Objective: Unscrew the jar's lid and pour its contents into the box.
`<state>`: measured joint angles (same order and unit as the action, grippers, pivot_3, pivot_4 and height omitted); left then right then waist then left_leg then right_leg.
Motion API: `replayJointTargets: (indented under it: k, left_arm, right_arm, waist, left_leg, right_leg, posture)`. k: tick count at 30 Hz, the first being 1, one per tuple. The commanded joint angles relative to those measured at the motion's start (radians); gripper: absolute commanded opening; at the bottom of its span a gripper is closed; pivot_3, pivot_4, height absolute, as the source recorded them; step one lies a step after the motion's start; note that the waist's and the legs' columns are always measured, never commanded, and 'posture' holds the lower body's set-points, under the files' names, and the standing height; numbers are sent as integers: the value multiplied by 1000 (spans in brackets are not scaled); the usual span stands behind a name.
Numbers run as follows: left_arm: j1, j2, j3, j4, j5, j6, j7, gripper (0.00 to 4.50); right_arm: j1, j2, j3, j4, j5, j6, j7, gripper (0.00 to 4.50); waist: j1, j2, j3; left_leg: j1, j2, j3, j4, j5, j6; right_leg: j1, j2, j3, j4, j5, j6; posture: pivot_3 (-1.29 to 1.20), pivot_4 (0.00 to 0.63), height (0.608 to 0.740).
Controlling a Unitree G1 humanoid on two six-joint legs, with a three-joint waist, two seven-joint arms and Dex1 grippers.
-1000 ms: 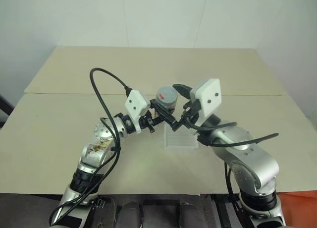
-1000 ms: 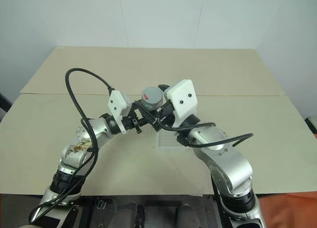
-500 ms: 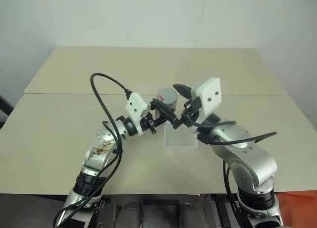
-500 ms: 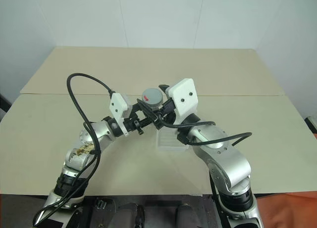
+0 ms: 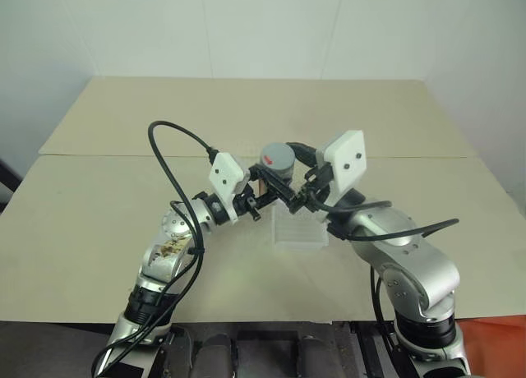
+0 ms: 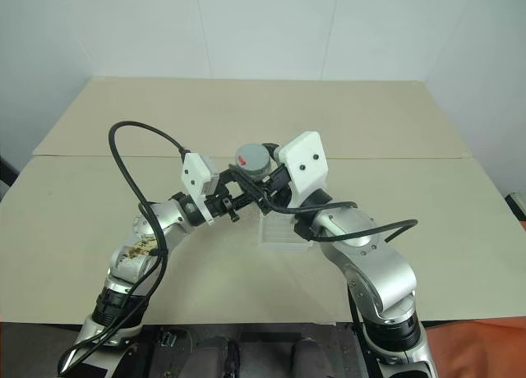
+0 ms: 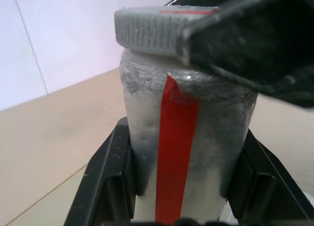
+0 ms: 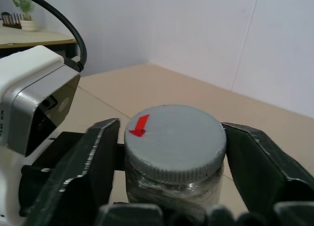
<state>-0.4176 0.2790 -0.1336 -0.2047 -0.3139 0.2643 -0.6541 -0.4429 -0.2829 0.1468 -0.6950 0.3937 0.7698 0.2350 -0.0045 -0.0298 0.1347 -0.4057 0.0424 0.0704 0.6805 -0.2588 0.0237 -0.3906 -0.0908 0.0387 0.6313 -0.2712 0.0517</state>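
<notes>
The jar (image 7: 206, 118), clear with a red vertical stripe, is held upright in the air above the table's middle. My left gripper (image 7: 184, 186) is shut on the jar's body, one black finger on each side. The grey lid (image 8: 181, 132), with a small red mark, sits on top of the jar. My right gripper (image 8: 169, 140) is closing on the lid's rim, coming in from the right. The box (image 5: 297, 232), a shallow translucent tray, lies on the table just below and toward me from the jar. The contents cannot be made out through the jar wall.
The beige table (image 5: 99, 222) stretches wide on both sides, with a seam running across it behind the arms. A black cable (image 5: 168, 160) loops up from my left arm. White walls close off the far edge.
My right gripper's fingers, open on either side of the lid a second ago, are closing onto it. The jar, the left gripper and the box kept their places.
</notes>
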Motion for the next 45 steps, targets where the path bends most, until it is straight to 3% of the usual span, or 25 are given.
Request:
replayJointTargets:
  k: [1, 8, 14, 28, 45]
  left_arm:
    - [4, -6, 8, -15, -6, -9, 4, 1961]
    - [26, 13, -3, -19, -10, -4, -30, 1961]
    - [31, 52, 4, -36, -69, 1, -117, 1961]
    - [38, 71, -15, -69, -164, 17, -247, 1961]
    - [43, 38, -35, -57, -149, -3, -261, 1961]
  right_arm:
    - [2, 0, -15, -25, -13, -27, 0, 2825]
    - [11, -15, -19, -21, -19, -44, 23, 2825]
    - [17, -72, -62, 0, 39, -84, 145, 2825]
    - [-77, -228, -105, 262, 246, -234, 678, 2825]
    - [-445, -234, 45, 843, 114, -469, 1298, 2825]
  waist:
    - [0, 0, 0]
    - [-2, 0, 0]
    - [-4, 0, 0]
    - [-8, 1, 1]
    - [-7, 3, 2]
  left_leg:
    - [0, 0, 0, 0, 0, 0]
    - [0, 0, 0, 0, 0, 0]
    - [0, 0, 0, 0, 0, 0]
    - [0, 0, 0, 0, 0, 0]
    - [0, 1, 0, 0, 0, 0]
  right_leg:
    - [0, 0, 0, 0, 0, 0]
    - [0, 0, 0, 0, 0, 0]
    - [0, 0, 0, -1, 0, 0]
    - [0, 0, 0, -1, 0, 0]
    - [0, 0, 0, -1, 0, 0]
  posture:
    - [0, 150, 740]
    - [0, 150, 740]
    - [0, 150, 740]
    - [0, 150, 740]
    - [0, 150, 740]
